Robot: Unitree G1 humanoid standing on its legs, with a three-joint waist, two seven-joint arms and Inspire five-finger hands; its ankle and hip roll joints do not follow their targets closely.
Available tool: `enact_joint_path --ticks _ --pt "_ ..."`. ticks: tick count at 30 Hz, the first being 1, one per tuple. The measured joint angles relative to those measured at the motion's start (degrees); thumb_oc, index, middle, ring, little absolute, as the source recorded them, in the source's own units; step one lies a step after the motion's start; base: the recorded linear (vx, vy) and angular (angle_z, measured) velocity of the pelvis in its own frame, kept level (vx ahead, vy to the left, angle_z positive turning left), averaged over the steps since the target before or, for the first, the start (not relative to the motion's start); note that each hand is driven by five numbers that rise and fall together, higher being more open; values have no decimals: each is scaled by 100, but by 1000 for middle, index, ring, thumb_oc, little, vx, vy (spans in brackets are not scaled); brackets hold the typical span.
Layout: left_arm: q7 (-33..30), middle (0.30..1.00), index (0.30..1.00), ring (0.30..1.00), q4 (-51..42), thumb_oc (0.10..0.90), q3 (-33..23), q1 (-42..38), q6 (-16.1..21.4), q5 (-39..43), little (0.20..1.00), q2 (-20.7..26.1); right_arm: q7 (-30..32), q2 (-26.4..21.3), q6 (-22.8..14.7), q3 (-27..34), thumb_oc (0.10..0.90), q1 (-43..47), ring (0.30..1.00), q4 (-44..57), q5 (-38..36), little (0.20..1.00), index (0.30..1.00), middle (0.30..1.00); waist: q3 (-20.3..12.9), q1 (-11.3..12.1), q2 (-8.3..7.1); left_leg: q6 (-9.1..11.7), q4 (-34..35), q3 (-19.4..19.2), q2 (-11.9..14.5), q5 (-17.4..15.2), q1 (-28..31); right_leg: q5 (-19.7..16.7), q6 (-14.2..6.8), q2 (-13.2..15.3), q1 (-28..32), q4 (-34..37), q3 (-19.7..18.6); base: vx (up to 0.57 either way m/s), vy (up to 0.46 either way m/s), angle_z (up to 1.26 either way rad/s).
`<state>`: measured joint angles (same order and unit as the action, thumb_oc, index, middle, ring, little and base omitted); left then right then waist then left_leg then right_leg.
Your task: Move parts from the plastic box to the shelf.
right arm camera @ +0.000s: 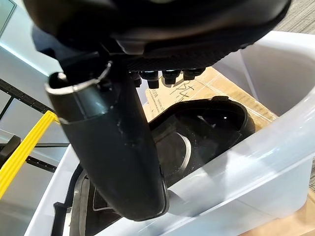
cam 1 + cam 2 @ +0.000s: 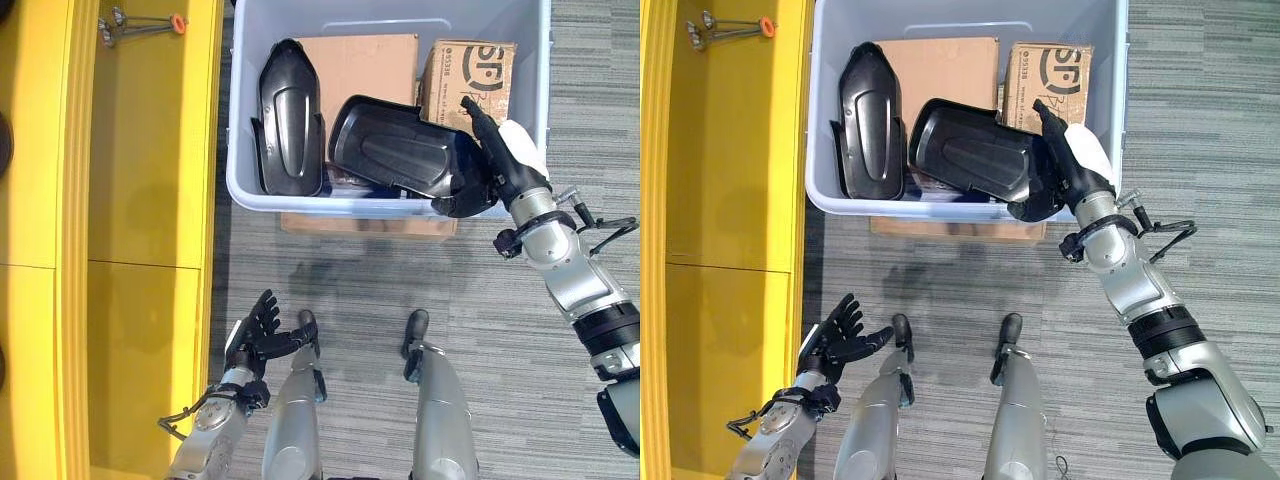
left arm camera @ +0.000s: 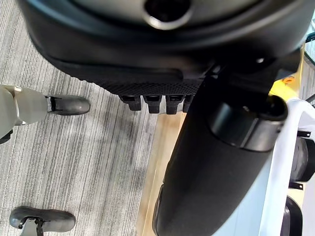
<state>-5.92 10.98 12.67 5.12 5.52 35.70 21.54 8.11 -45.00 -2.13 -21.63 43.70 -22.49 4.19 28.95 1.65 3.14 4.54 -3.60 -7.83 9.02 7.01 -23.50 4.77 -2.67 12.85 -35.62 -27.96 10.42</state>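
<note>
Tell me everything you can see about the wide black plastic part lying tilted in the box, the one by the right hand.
The wide black plastic part is a glossy, shallow tray-like shell with a raised rim and a moulded ridge down its hollow. It lies tilted, hollow side up, in the pale translucent plastic box, against the near wall. The right hand reaches over its right end; whether it grips is unclear.

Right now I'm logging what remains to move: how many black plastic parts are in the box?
2. One black part stands at the left of the plastic box; the other lies tilted at its middle, by the right hand. More may be hidden beneath.
</note>
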Motion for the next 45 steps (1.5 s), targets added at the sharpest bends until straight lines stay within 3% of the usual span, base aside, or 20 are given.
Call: enact_joint_path --ticks 12,26,39,45 --pt "-20 1000 1000 1000 8 900 -109 -7 -4 2 1000 1 -7 -88 133 395 900 -529 1000 432 -497 1000 1000 1000 63 -6 -109 38 2 34 0 24 35 -10 12 8 74 28 44 0 0 0" --pt "-9 1000 1000 1000 -29 900 -187 -6 -5 2 1000 1 -157 -494 129 491 900 -774 1000 1115 -775 1000 1000 1000 64 -5 -110 43 -1 43 2 29 68 -17 18 8 113 29 52 0 0 0" --pt "-9 1000 1000 1000 -31 900 -193 -5 -5 5 1000 1 -154 -713 129 490 900 -654 1000 1079 -896 1000 1000 1000 63 -2 -111 53 -1 48 4 41 74 -31 34 7 128 35 64 0 0 0" --pt "-11 1000 1000 1000 -33 900 -186 7 -2 6 1000 7 -48 -711 143 212 900 56 1000 241 -894 1000 1000 1000 63 19 -110 51 0 48 1 71 68 -46 35 8 127 35 69 0 0 0"
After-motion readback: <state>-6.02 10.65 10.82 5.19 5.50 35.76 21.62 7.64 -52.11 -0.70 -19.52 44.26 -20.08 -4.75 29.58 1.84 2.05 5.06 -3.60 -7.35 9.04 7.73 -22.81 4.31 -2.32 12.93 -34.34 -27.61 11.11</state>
